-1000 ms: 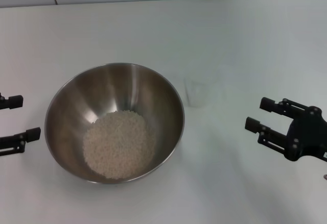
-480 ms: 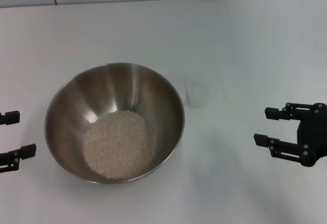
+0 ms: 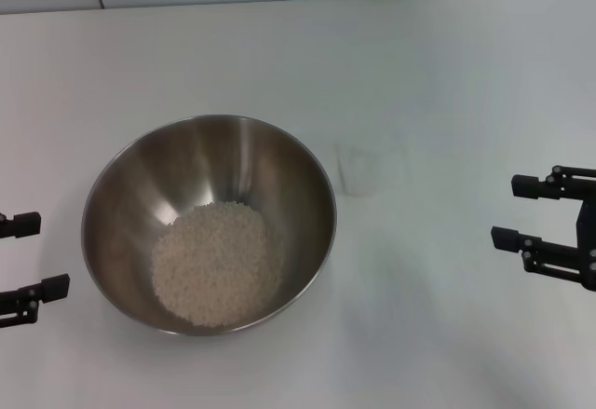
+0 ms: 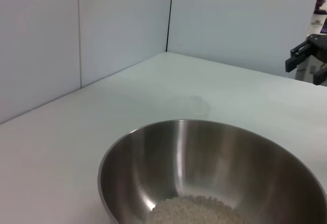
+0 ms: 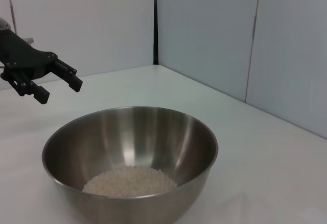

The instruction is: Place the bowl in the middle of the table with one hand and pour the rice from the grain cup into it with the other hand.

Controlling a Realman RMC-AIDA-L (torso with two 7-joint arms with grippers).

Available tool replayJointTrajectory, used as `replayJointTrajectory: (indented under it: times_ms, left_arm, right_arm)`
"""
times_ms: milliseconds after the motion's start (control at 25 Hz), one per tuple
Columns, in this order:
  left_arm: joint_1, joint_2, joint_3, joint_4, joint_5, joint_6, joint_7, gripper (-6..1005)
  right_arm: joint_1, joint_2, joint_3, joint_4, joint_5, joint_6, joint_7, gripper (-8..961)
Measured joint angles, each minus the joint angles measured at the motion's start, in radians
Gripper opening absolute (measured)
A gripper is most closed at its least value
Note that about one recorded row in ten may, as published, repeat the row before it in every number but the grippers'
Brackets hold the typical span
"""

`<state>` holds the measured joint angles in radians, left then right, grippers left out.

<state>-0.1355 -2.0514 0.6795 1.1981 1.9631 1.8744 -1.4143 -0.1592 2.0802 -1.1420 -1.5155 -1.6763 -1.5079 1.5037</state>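
Left gripper [image 3: 26,257] is seen low at the left edge, fingers spread, empty; right gripper [image 3: 524,211] at the right edge, also released. Between them the bowl [image 3: 209,223] sits upright on the table [image 3: 279,55], rice [image 3: 217,262] inside. The grain cup [image 3: 360,168] stands upright just right of it, farther back.

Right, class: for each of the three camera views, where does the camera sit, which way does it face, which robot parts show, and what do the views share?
Head view: above the table, looking forward and down at the bowl of rice and the empty grain cup; left gripper and right gripper at the edges, both open.
Left wrist view: low beside the bowl, facing across it toward the right gripper.
Right wrist view: low opposite, facing across the bowl toward the left gripper.
All share the bowl and rice.
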Motion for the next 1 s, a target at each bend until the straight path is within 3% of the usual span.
replayJointTrajectory:
  times_ms: [1000]
  left_arm:
    - [-0.004,-0.004,0.003,0.002,0.011,0.008,0.0,809]
  right_arm:
    - [0.012,0.0,0.006,-0.004,-0.012,-0.008,0.013,600]
